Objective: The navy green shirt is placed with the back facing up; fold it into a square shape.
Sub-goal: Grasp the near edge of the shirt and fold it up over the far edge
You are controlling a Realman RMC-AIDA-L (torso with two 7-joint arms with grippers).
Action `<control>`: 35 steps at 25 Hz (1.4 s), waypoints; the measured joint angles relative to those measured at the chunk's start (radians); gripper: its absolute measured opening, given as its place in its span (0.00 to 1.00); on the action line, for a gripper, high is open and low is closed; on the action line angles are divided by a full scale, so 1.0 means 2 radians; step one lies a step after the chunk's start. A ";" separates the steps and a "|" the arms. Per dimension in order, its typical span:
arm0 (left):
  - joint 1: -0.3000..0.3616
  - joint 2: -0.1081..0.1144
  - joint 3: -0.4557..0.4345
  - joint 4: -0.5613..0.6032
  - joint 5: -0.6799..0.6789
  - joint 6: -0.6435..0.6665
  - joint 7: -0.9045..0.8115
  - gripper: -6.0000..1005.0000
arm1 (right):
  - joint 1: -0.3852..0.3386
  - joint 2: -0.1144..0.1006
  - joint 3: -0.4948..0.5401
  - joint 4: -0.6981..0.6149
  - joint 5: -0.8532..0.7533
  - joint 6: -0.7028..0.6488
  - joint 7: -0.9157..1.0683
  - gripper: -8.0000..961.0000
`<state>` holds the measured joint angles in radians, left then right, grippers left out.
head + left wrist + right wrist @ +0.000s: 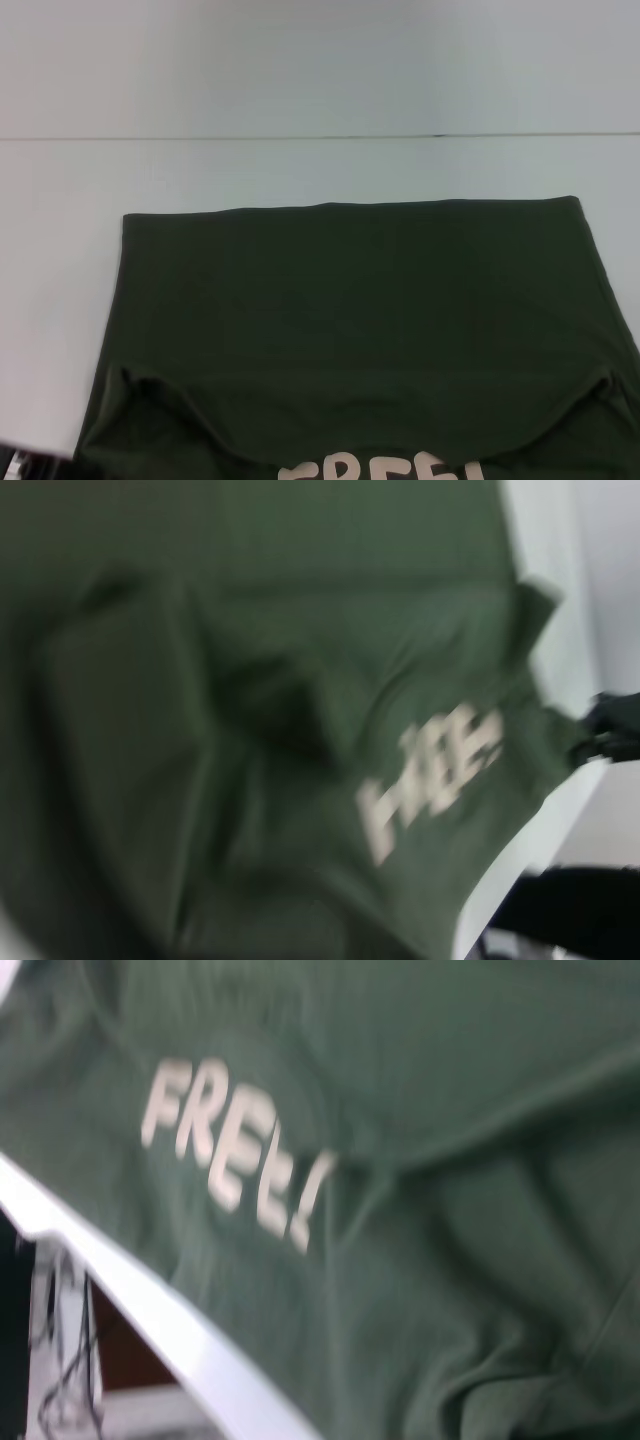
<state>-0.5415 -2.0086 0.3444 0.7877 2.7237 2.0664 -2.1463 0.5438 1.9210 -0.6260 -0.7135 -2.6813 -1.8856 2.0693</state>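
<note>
The navy green shirt [350, 300] lies spread on the white table [300, 170], and its far edge is a straight horizontal line. Toward me a layer is turned over and shows cream "FREE!" lettering [385, 470] at the bottom of the head view. The lettering [430, 780] also appears in the left wrist view, and again, as lettering [235, 1160], in the right wrist view, among soft creases in the shirt [480, 1190]. The dark shape at the shirt's edge in the left wrist view is most likely my right gripper.
The table's near edge [150, 1310] runs close to the lettered part of the shirt, with cables and floor beyond it. Another dark shape [612, 730] sits by the table edge in the left wrist view; I cannot tell what it is. A seam [300, 137] crosses the far table.
</note>
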 joint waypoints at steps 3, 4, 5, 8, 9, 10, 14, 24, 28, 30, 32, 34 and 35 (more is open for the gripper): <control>-0.015 0.007 -0.008 -0.014 -0.057 -0.007 -0.012 0.04 | 0.013 -0.002 0.054 0.000 0.003 0.008 0.004 0.05; -0.021 0.010 -0.015 -0.016 -0.064 -0.011 -0.019 0.04 | 0.016 -0.003 0.070 0.001 0.005 0.009 0.009 0.05; -0.021 0.010 -0.015 -0.016 -0.064 -0.011 -0.019 0.04 | 0.020 -0.005 0.090 0.001 0.008 0.010 0.015 0.05; -0.037 0.020 -0.048 -0.021 -0.080 -0.035 -0.042 0.04 | 0.028 -0.012 0.128 0.001 0.032 0.020 0.044 0.05; -0.040 0.022 -0.058 -0.023 -0.085 -0.049 -0.050 0.04 | 0.029 -0.015 0.132 0.001 0.044 0.026 0.054 0.05; -0.044 0.025 -0.068 -0.025 -0.092 -0.067 -0.058 0.04 | 0.030 -0.017 0.134 0.001 0.058 0.034 0.064 0.05; -0.051 0.035 -0.090 -0.052 -0.120 -0.161 -0.069 0.04 | 0.032 -0.024 0.134 0.001 0.113 0.077 0.093 0.05; -0.063 0.014 -0.084 -0.121 -0.187 -0.346 -0.003 0.04 | 0.080 -0.008 0.124 0.079 0.164 0.268 0.081 0.05; -0.071 0.000 -0.084 -0.135 -0.198 -0.410 0.028 0.04 | 0.101 0.014 0.096 0.087 0.165 0.350 0.069 0.06; -0.073 -0.007 -0.084 -0.136 -0.206 -0.437 0.038 0.04 | 0.107 0.023 0.081 0.087 0.166 0.386 0.067 0.06; -0.074 -0.013 -0.084 -0.137 -0.216 -0.458 0.048 0.04 | 0.112 0.033 0.067 0.086 0.167 0.425 0.063 0.07; -0.074 -0.017 -0.084 -0.137 -0.224 -0.475 0.056 0.04 | 0.114 0.042 0.057 0.085 0.169 0.453 0.061 0.07; -0.075 -0.019 -0.084 -0.138 -0.227 -0.482 0.059 0.04 | 0.115 0.046 0.053 0.084 0.169 0.466 0.061 0.07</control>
<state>-0.6907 -2.0458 0.1764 0.5121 2.2699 1.1032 -2.0277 0.7735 2.0134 -0.5193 -0.5446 -2.3423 -0.9528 2.1908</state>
